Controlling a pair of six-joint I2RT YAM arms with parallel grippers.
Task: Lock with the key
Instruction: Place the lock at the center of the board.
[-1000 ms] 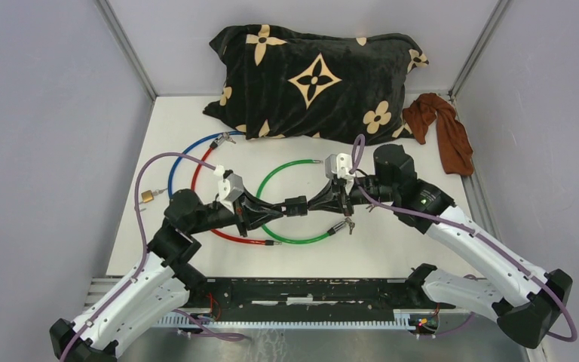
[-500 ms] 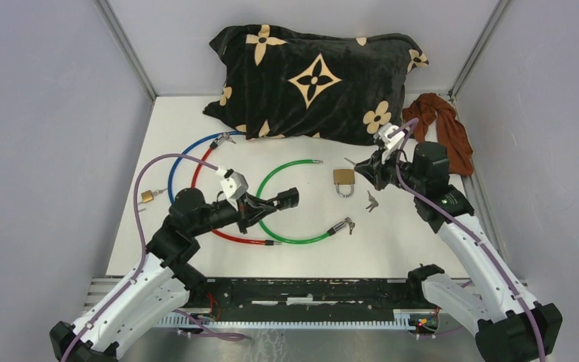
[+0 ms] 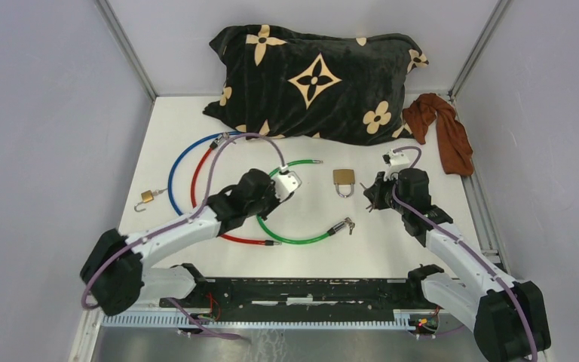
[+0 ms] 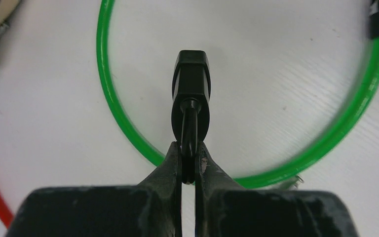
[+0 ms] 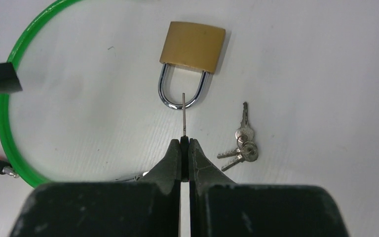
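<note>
Currently your right gripper (image 5: 184, 143), tilted tableward, pinches a thin metal key (image 5: 183, 116); left gripper (image 4: 189, 163) clamps a glossy black lock (image 4: 191, 84).

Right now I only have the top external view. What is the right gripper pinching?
Observer: The right gripper is shut on a thin metal blade, probably a key edge-on, pointing at the shackle of the padlock.
Operator: And the left?
Observer: The left gripper is shut on a small black part, above the loop of the green cable.
Operator: Spare keys?
Observer: A key bunch lies beside the padlock.
</note>
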